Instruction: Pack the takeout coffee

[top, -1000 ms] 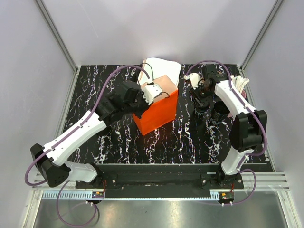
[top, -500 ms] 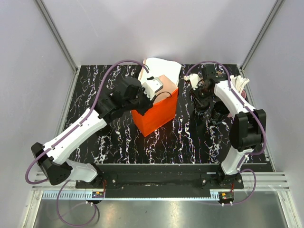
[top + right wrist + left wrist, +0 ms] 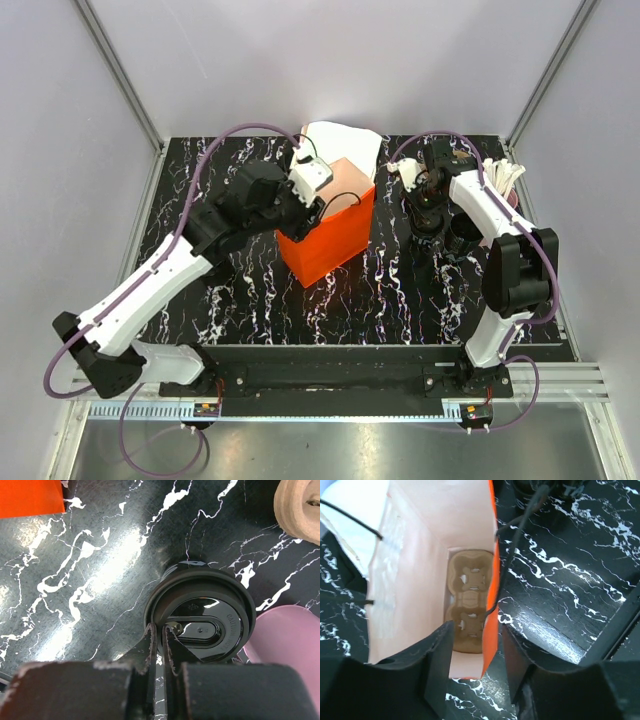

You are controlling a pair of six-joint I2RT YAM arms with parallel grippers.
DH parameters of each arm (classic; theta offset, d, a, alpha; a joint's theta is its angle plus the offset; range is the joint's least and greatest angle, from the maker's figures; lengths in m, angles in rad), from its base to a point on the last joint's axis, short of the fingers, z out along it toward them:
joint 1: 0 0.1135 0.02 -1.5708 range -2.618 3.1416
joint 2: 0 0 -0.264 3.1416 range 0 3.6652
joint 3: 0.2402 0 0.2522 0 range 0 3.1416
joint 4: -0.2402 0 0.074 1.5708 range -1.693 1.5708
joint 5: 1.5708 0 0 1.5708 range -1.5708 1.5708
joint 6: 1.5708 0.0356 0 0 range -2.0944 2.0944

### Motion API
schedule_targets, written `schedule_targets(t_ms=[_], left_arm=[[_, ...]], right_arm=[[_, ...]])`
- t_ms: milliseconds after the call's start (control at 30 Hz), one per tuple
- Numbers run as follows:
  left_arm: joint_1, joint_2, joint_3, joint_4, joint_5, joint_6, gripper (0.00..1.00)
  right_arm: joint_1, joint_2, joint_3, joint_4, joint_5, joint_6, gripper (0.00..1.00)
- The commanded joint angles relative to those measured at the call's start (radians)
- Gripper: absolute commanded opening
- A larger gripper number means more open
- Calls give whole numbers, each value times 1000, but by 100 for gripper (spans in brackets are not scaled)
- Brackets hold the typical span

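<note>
The takeout coffee (image 3: 200, 612) is a black cup with a glossy lid, standing on the marble table just left of a pink cup (image 3: 285, 635). My right gripper (image 3: 161, 640) is shut on the near rim of its lid, fingers almost together. In the top view this gripper (image 3: 430, 215) points down at the right of the orange bag (image 3: 325, 225). My left gripper (image 3: 477, 655) stands open astride the bag's orange wall (image 3: 491, 580) without pinching it. Down inside the bag lies a brown cup carrier (image 3: 470, 600).
White paper (image 3: 345, 140) lies behind the bag. The pink cup of white sticks (image 3: 508, 180) stands at the back right, close to the right arm. A beige round piece (image 3: 300, 510) sits beyond the coffee. The bag's black cord handles (image 3: 517, 525) hang loose.
My left gripper has opened, let go of the bag's edge and risen a little. My right gripper has closed on the coffee lid's rim.
</note>
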Motion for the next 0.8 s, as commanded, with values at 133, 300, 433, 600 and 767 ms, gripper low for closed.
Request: schedule_targets(t_ms=[133,300,433,600,767], left_arm=[[114,-100,10,64,-23,-18,64],[202,-151,-21,79,-17,-38,67],[257,-179,-35,88,-10,-44,70],[283,-188,-50,101,-2,-55,73],[311,-177,-69,113,3,-70,74]], right_arm=[[6,-50,88,-42,46,36,1],[7,-83,229,-114,61,62,0],[9,-97,379,-200,68,71,0],[32,-81,640,-288,68,95,0],[99,24,1024,-413,48,129,0]])
